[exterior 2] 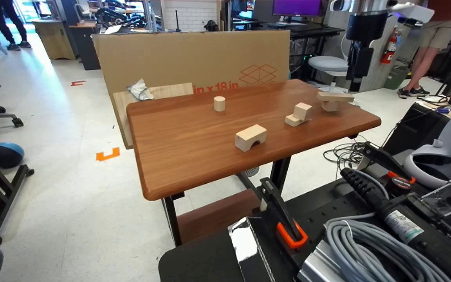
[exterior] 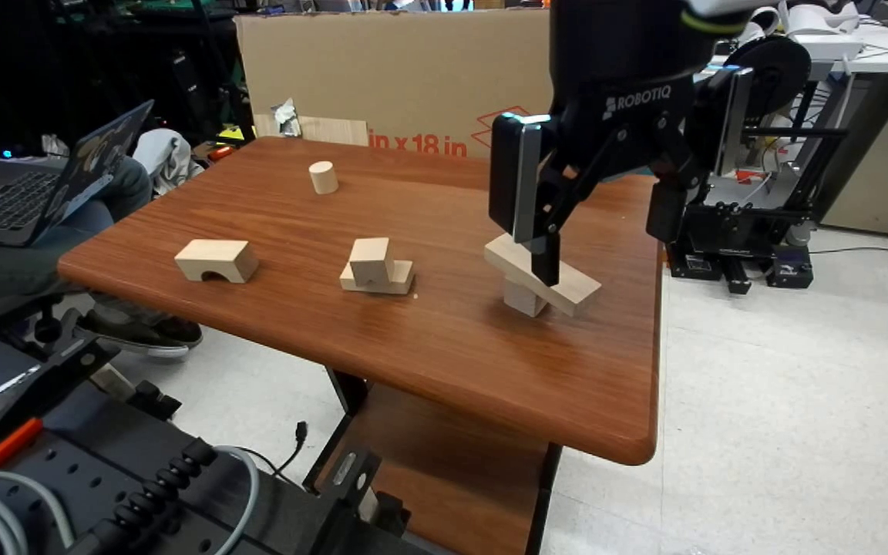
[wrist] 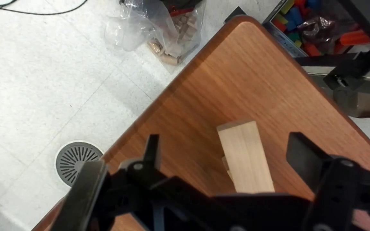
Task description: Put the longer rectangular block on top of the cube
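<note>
Longer rectangular block (exterior 2: pixel 335 97) lies across the top of the cube (exterior 2: pixel 330 106), about level in an exterior view and overhanging more at one end, while the gripper (wrist: pixel 226 147) has its fingers wide apart to either side in the wrist view, clamped on nothing. The placing looks done, but closing on the longer block again is likely what comes next: go down slowly and straight, jaws spread, without twisting or drifting sideways, since a brush against the longer overhang could swivel or tip the block.
</note>
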`<state>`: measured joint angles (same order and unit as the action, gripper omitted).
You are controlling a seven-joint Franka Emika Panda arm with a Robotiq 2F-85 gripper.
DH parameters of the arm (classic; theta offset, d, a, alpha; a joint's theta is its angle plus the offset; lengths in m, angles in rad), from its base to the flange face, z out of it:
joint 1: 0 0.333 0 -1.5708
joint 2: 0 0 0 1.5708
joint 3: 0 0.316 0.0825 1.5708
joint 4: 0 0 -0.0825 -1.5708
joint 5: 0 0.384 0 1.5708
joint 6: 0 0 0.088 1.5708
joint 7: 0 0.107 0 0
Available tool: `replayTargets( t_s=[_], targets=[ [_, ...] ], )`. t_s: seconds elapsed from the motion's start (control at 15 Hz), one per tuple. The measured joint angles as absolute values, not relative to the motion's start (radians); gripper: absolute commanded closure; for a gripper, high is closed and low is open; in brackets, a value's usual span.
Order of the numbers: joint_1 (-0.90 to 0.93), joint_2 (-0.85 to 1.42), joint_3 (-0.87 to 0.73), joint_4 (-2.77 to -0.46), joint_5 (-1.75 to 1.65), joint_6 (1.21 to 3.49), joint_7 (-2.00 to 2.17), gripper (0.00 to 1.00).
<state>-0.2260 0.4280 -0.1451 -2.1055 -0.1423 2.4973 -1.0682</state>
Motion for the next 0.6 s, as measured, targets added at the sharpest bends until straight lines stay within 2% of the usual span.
replayTargets(
  t_s=[0.27, 0.4, 0.6],
  targets=[
    [-0.218, 0.484, -0.141, -2.064, -0.197, 2.497, -1.021, 0.00],
    [-0.213, 0.502, -0.138, -2.052, -0.216, 2.497, -1.008, 0.26],
    [-0.205, 0.516, -0.137, -2.044, -0.243, 2.497, -0.991, 0.49]
  ],
)
